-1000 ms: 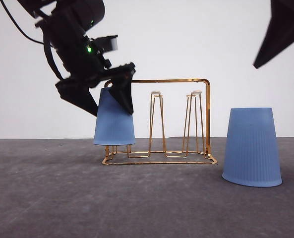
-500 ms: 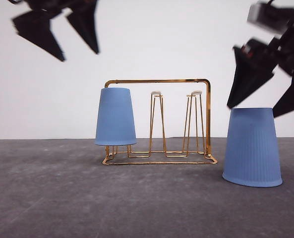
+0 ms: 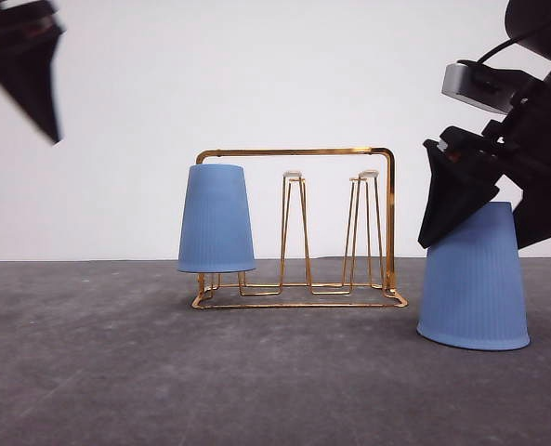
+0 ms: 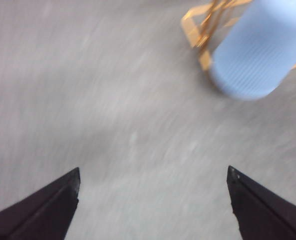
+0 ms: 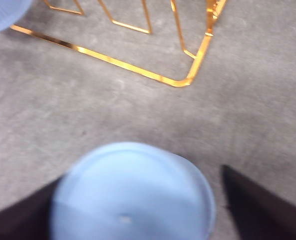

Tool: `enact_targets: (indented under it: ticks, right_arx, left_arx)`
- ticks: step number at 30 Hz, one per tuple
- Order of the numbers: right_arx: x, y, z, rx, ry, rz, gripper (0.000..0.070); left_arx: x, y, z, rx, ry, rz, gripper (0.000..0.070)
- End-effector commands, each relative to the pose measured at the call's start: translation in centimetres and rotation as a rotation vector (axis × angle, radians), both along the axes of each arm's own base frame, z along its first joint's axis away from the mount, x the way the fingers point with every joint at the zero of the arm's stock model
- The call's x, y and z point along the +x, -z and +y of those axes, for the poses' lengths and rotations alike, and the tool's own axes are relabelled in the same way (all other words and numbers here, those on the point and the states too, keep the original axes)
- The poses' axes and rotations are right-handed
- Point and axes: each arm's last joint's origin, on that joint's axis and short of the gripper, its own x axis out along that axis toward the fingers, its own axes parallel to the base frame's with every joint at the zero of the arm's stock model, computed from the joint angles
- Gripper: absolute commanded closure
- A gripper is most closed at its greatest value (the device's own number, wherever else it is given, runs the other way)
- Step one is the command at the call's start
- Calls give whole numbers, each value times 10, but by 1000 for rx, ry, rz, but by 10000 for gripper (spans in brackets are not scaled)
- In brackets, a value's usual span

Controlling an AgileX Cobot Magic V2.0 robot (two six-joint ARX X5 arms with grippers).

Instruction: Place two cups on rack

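Standing upside down on the left prong of the gold rack (image 3: 298,228), one blue cup (image 3: 216,219) hangs clear of the grey table (image 3: 163,372). The second cup (image 3: 473,277) sits upside down on the table just right of the rack. The right gripper (image 3: 493,209) straddles its top, jaws apart and a finger on each side. The left gripper (image 4: 152,200) is high at the left, jaws wide apart and empty.

One cup (image 3: 216,219) upturned on rack (image 3: 298,229), right hand (image 3: 493,206) astride other cup (image 3: 472,277)
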Motion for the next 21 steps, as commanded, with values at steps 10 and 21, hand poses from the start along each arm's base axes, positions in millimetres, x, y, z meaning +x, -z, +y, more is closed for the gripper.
enact_targets:
  ticks: [10,21]
  right_arx:
    - [5,-70,4,40,-53,-136,302]
    - [5,-161,15,91,-137,-398,302]
  left_arx:
    - [-3,2,1,-16,-15,-8,144]
    - [0,-1,1,-26,-15,-51,144]
